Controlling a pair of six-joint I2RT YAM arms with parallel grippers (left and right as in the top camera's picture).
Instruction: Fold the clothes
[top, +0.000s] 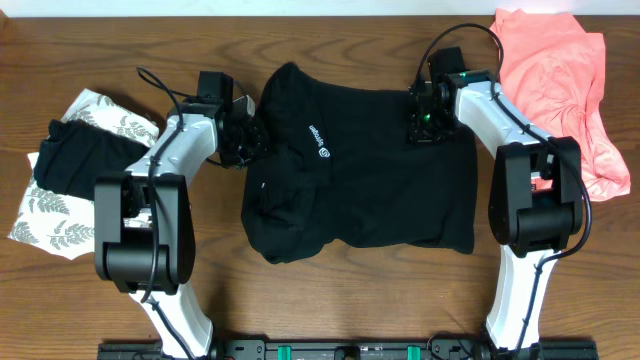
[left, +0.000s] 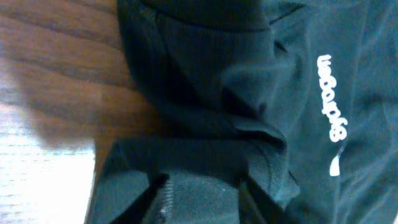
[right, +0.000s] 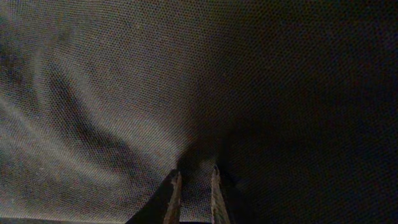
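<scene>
Black knit cloth is being shown right up against the right wrist camera, and the right fingers are being held slightly apart over the black shirt (right: 124, 93), not yet pinching it. From overhead, they are being held at the shirt's far right corner. The shirt itself is being kept in the middle of the table (top: 330, 310), between the two arms, rumpled, with its left side being bunched into thick folds and its white logo (top: 318, 140) being shown face up. Over on the left wrist view, the left fingers (left: 155, 205) are being held low over a dark fold at the shirt's left edge, just where cloth is meeting bare wood. They are still partly open, and whether they are being closed on the cloth cannot be told. Beside the right arm, a salmon-pink garment (top: 560, 90) is being left heaped at the table's far right corner. Well apart on the left, a black garment (top: 75, 160) is being left lying on top of a white leaf-print garment (top: 60, 215).
</scene>
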